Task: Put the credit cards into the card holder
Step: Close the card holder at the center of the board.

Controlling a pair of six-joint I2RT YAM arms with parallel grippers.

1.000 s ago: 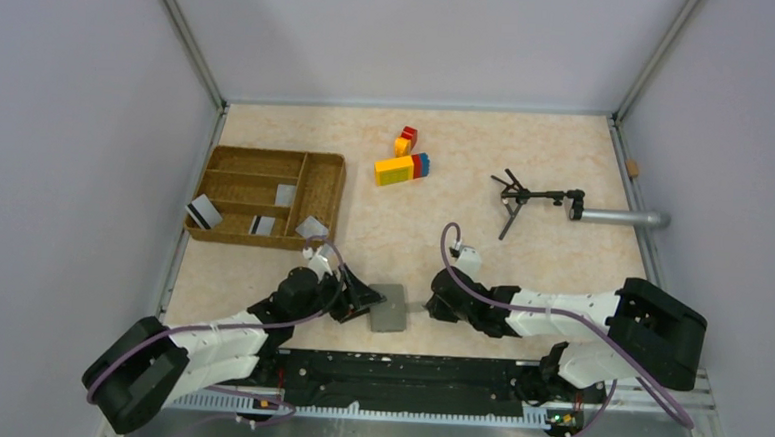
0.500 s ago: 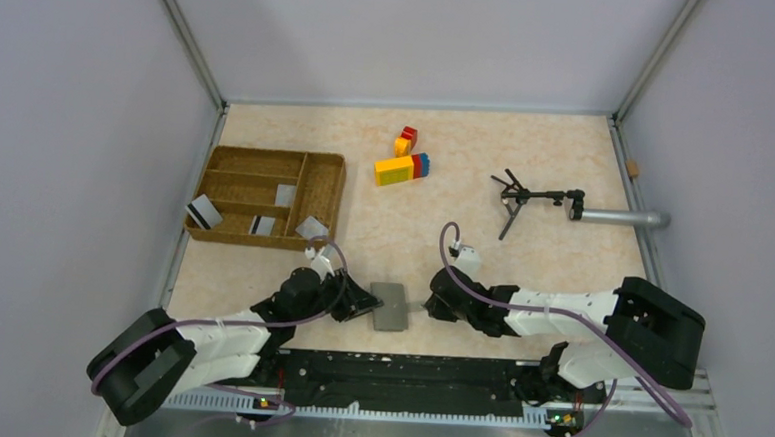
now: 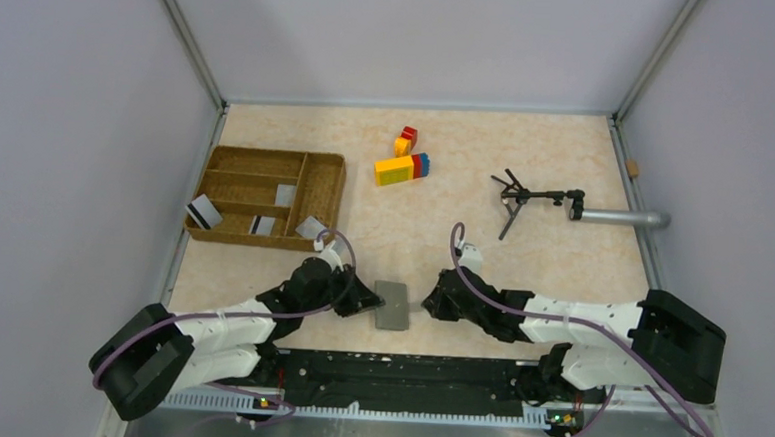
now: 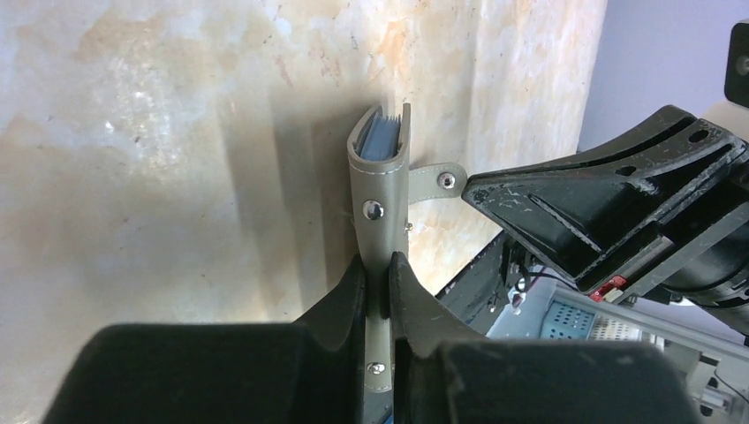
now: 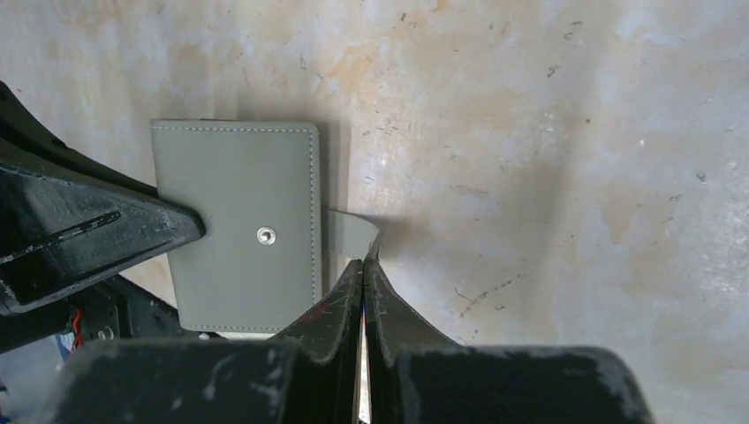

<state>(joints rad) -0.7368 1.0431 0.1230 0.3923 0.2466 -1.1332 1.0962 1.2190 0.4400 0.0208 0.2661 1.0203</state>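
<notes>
The left gripper (image 4: 378, 265) is clamped on the card holder (image 4: 378, 190), one finger on each face of its near edge. In the left wrist view the holder shows edge-on, and grey-blue inner panels show at its far end. The right gripper (image 5: 363, 265) has its fingers pressed together, the tips touching the end of the holder's closure tab (image 5: 346, 231). Whether the tab is pinched between them cannot be told.

The wicker tray (image 3: 229, 153) sits at the upper left of the table (image 3: 527, 146) in the top view. The credit cards (image 3: 286, 194) are there: one in a middle compartment, one in the lower compartment, one tilted over the left rim and one at the lower right corner, in or out I cannot tell.

The card holder is held folded shut off the table at lower centre of the top view, between the two grippers. Its snap face is up, its long axis runs up and down the frame, and its tab points right.
</notes>
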